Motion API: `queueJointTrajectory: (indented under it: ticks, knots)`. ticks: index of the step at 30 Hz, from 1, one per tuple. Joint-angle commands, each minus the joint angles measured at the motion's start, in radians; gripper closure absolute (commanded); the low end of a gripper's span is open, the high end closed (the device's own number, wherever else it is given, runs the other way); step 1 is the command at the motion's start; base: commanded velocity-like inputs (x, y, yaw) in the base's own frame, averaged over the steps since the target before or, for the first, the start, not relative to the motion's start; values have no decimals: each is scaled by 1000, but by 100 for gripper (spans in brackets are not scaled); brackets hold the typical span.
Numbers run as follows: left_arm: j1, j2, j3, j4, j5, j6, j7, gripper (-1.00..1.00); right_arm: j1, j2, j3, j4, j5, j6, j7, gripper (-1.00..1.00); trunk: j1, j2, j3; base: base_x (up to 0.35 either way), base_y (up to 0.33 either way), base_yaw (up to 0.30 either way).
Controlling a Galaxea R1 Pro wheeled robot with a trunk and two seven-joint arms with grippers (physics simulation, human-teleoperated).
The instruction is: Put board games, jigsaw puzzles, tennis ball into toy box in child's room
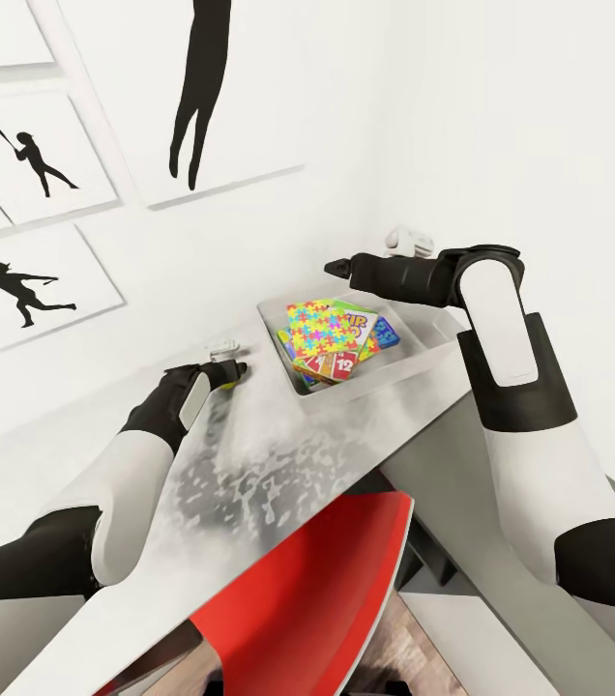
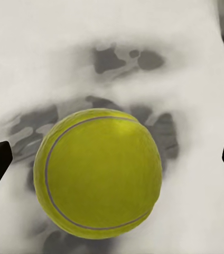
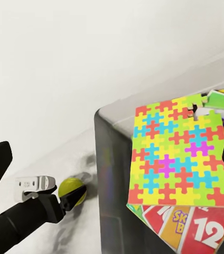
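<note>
White room, grey table (image 1: 278, 464) | tennis ball (image 2: 98, 172) on tabletop, left of toy box (image 1: 424, 353) | left gripper (image 1: 231, 372) wide open around ball, holding nothing | right gripper (image 1: 338, 268) over box, empty, apparently open | step: grasping ball | next: close, lift, carry right into box.

Child's room: sports-silhouette wall pictures (image 1: 42, 164), toy box (image 1: 278, 314) of puzzles.

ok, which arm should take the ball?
Left. Its gripper is open with the ball between its fingers on the table. The right gripper hangs over the toy box, apart from the ball.
</note>
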State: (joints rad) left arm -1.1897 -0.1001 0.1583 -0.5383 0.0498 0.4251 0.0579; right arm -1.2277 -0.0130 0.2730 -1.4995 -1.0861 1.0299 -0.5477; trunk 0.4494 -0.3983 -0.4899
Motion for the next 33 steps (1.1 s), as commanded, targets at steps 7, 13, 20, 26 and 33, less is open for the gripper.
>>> queueJointTrajectory:
  ticks: [7,13,20,26,33]
  knots:
    - [0,0,4,-2,5,6,3,-100,-1,-1,2,-1,-9,1,-10,-100,1,-2,-2,0,0,0]
    - [-1,0,4,-2,5,5,3,-100,-1,-1,2,-1,-10,1,-10,-100,1,-2,-7,0,0,0]
    - [0,0,4,-2,5,5,3,-100,-1,-1,1,-1,-10,1,-9,-100,1,-2,-13,0,0,0]
    - [0,0,4,-2,5,5,3,100,-2,-1,2,-1,-9,1,-9,-100,1,-2,-14,0,0,0]
    - [0,0,4,-2,5,4,3,100,-1,-1,2,-1,-9,1,-10,-100,1,-2,-14,0,0,0]
